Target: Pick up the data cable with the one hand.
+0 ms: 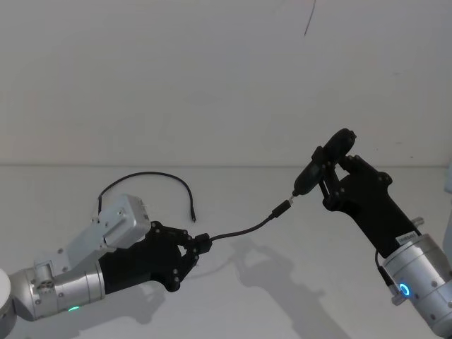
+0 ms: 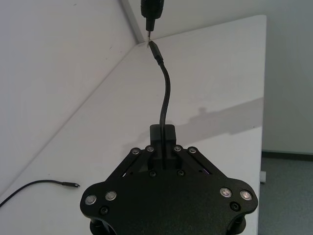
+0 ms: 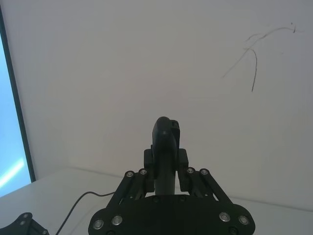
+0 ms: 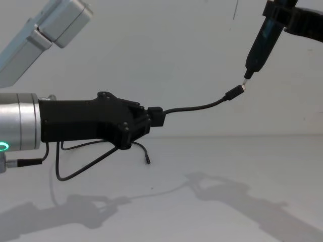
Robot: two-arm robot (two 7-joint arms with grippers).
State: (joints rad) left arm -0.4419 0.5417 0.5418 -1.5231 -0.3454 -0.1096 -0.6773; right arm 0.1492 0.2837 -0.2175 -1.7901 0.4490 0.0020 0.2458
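My left gripper (image 1: 198, 247) is shut on the data cable (image 1: 244, 229), a thin black cord held above the table. The cord arcs up and right to its small silver-tipped plug (image 1: 282, 210). In the chest view the same gripper (image 4: 151, 117) holds the cable (image 4: 197, 107) level. My right gripper (image 1: 326, 169) is raised at the right, shut on a narrow black tool (image 1: 311, 175). The tool's thin silver tip sits right at the cable's plug (image 4: 234, 93). In the left wrist view the cable (image 2: 165, 93) rises to that tool (image 2: 152, 10).
The rest of the data cable lies curved on the white table (image 1: 282, 296) behind my left arm, its free end pointing forward. The table's right edge (image 2: 261, 98) drops to the floor. A plain wall stands close behind.
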